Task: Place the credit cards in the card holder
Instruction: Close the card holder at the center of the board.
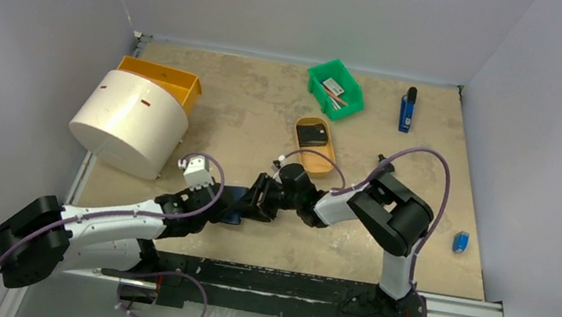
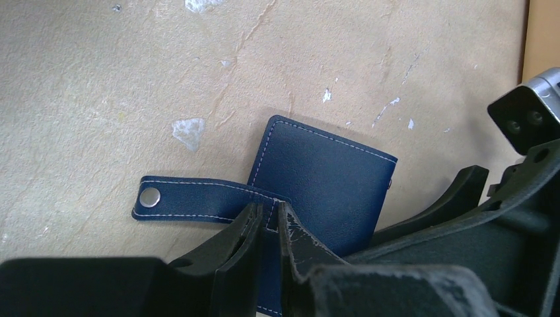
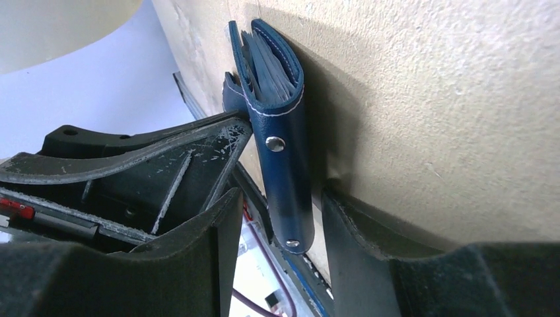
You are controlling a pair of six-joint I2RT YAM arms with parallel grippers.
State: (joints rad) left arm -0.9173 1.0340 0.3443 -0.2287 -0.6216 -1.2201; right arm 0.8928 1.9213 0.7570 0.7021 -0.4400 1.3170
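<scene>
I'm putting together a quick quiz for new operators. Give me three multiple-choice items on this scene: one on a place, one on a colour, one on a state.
1. Where is the card holder?
A. at the far edge of the table
B. on the table, between the left fingers and right fingers
C. lifted clear of the table

2. What colour is the bin beside the white cylinder?
A. orange
B. red
C. grey

3. How is the card holder's snap tab?
A. snapped shut
B. unfastened, lying out flat
C. torn off

Answers:
1 B: the left fingers pinch it against the table, and the right fingers stand on either side of it.
2 A: the top view shows an orange bin.
3 B: the tab stretches away from the holder with its stud bare.
</scene>
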